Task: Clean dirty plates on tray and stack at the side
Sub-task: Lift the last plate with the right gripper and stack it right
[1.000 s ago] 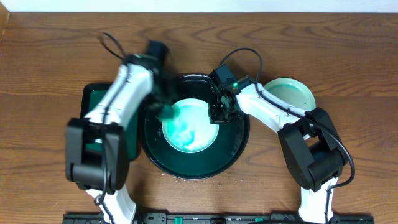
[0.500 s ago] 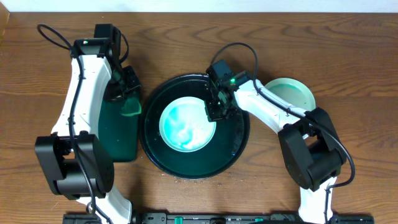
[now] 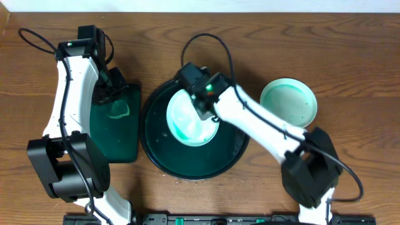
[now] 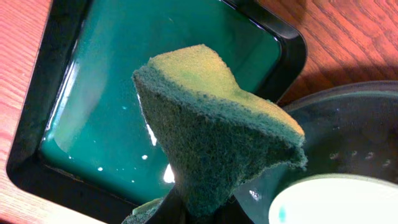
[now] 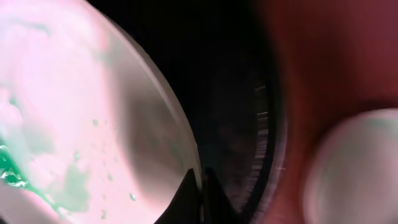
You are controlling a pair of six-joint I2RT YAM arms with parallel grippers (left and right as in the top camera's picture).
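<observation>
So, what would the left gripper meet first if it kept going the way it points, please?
Probably the wet floor of the dark green tray: the left gripper, shut on the sponge, points into it; depth is unclear.

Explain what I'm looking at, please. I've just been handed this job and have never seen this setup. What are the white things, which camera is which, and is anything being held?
The white things are two robot arms at a wooden table, each ending in a two-finger gripper. The wide picture looks down from above. The other two come from a camera on each wrist, looking along that arm's own fingers. The left gripper is shut on a sponge, held over a green tray. The right gripper is shut on the rim of a plate that has green smears and is held tilted above the black tray. A second plate sits on the table to the right, outside that tray.
</observation>
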